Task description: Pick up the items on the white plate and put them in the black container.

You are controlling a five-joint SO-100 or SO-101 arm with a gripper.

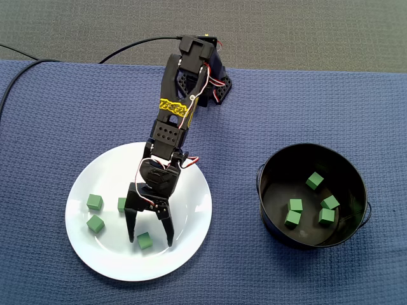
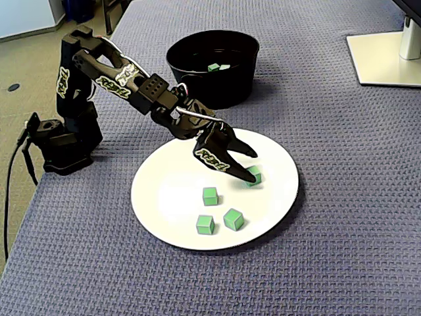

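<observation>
Spread wide and holding nothing, the gripper (image 1: 151, 240) hangs over the near part of the white plate (image 1: 187, 213). One green cube (image 1: 144, 241) lies between its fingers. In that fixed view the cube sits closer to the left finger than to the right one. Whether the tips touch the plate I cannot tell.

To do this step well, I would shift slightly so the cube is centred. The tips should then go low enough to meet its flat sides before closing, or the nearer finger may push it away across the smooth plate.

Three other cubes (image 2: 210, 195) wait on the plate, one of them half hidden behind the gripper. The black container (image 1: 356, 171) stands well apart on the right and already holds five green cubes (image 1: 295, 205).
</observation>
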